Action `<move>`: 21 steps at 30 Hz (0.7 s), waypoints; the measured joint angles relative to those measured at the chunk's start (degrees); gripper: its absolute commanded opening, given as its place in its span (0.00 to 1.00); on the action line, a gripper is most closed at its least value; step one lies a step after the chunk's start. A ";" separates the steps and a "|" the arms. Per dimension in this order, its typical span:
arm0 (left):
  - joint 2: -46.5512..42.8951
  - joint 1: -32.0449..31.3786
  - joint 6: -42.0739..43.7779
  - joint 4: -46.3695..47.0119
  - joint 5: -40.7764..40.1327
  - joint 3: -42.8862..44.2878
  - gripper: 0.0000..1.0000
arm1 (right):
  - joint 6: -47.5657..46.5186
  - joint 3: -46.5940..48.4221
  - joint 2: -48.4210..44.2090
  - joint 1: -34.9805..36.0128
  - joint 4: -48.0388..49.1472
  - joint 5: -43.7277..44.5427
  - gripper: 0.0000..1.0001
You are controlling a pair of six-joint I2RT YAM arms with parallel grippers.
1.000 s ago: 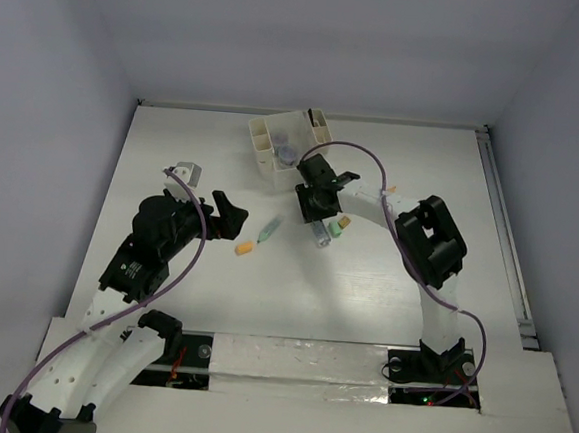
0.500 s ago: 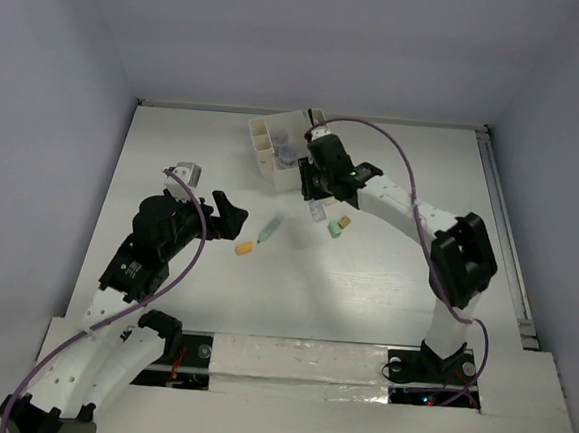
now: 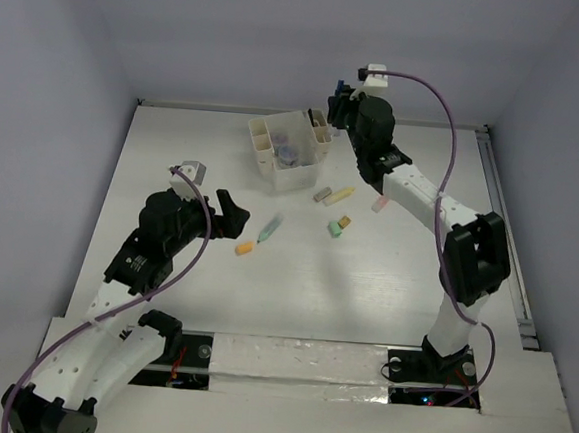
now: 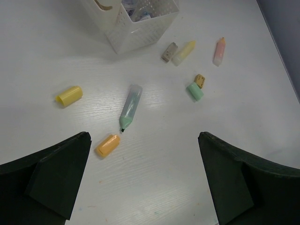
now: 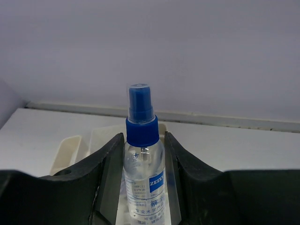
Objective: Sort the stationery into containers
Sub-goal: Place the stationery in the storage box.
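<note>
While right pincer (image 5: pixel 143 145) clamps bottle (image 5: pixel 140 133) beside organizer (image 3: pixel 297 180), left pincer (image 4: pixel 143 138) gapes above marker (image 4: pixel 130 107).

In the right wrist view the blue-capped clear bottle (image 5: pixel 143 164) runs off the bottom edge below its label, and it and the fingers (image 5: pixel 70 197) cover most of the organizer (image 5: pixel 69 149). In the left wrist view the organizer's far part is cropped, its contents too jumbled to name
</note>
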 measured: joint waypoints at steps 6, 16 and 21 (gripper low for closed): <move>1.33 0.02 0.00 0.00 0.15 -0.02 0.99 | -4.24 0.76 6.95 -0.66 11.23 0.68 0.02; 1.62 0.28 0.02 0.02 0.44 -0.02 0.99 | -5.14 4.57 15.67 -1.90 18.53 0.02 0.02; 2.49 0.90 0.04 0.04 1.03 -0.02 0.99 | -4.68 4.70 16.96 -2.40 19.52 -0.11 0.03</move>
